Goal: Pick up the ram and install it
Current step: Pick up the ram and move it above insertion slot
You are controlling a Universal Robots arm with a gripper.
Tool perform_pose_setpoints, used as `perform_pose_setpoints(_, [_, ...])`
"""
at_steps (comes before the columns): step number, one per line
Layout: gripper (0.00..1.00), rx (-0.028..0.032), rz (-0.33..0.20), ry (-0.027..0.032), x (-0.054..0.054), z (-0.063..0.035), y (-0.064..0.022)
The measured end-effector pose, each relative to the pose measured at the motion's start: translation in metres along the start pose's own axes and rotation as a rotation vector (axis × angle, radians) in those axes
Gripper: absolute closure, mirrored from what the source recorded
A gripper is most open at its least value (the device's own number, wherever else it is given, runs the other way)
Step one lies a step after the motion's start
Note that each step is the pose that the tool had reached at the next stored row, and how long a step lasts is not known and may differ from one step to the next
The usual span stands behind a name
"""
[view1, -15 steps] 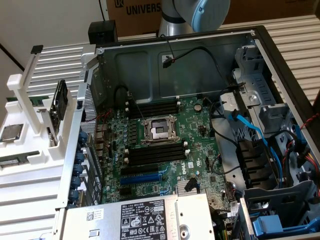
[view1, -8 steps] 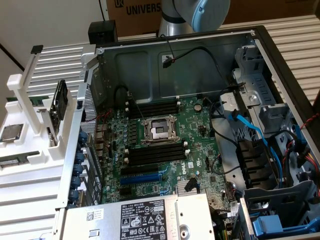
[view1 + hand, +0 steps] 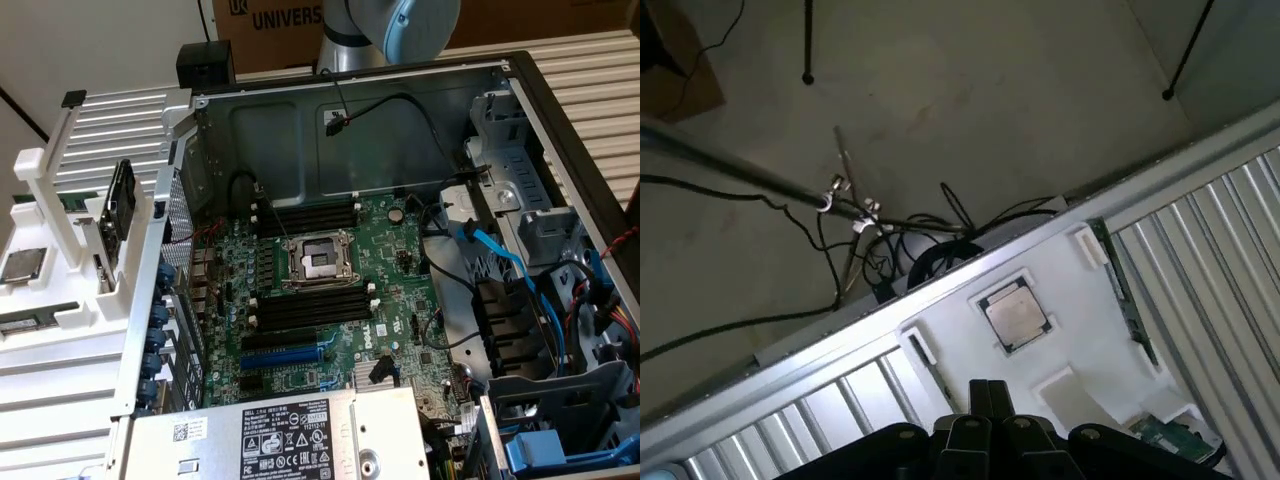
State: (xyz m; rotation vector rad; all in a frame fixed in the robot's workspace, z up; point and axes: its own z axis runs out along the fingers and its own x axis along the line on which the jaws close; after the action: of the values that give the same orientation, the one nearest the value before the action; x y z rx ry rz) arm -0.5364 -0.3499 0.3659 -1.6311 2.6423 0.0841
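**The ram** [image 3: 1123,290]: a long, thin green circuit-board stick. In the wrist view it sits along one side of the white holder [image 3: 1080,320], between two white clips. It is near the square processor chip [image 3: 1015,315] but apart from it. Its chips and label cannot be made out at this angle.

**Judged handling:** light and rigid, yet fragile. The board would tolerate little bending, and the contact edge and chips are best left untouched. The sensible hold is across the two flat faces near mid-length, so the stick stays level and does not pivot.

**Surroundings:** in the exterior view the holder stands at the left of the frame on the ribbed table [image 3: 60,400], outside the open computer case [image 3: 300,120]. A green strip [image 3: 35,322] with a pale label lies in the holder at lower left. The black memory slots [image 3: 305,310], with white end clips, flank the processor socket [image 3: 318,262] at centre frame and appear empty.

**End effector** [image 3: 985,392]: hangs above the holder, apart from the ram. Whether it is released or clenched cannot be told.
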Motion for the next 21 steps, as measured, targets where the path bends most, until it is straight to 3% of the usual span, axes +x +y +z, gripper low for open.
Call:
perform_pose_setpoints(4, [0.90, -0.0042, -0.073, 0.0019, 0.0000, 0.0001, 0.0000])
perform_pose_setpoints(9, [0.90, -0.0106, -0.200, 0.0050, 0.0000, 0.0000, 0.0000])
perform_pose_setpoints(10, [0.90, -0.0125, -0.273, 0.0105, 0.0001, 0.0001, -0.0001])
perform_pose_setpoints(12, [0.90, -0.0112, -0.306, 0.0140, 0.0001, 0.0001, 0.0000])
perform_pose_setpoints(15, [0.90, -0.0105, -0.352, 0.0144, 0.0000, 0.0000, 0.0000])
perform_pose_setpoints(18, [0.90, 0.0048, -0.389, 0.0100, 0.0000, 0.0002, 0.0000])
perform_pose_setpoints(21, [0.90, 0.0326, -0.413, 0.0038, 0.0001, 0.0001, -0.0001])
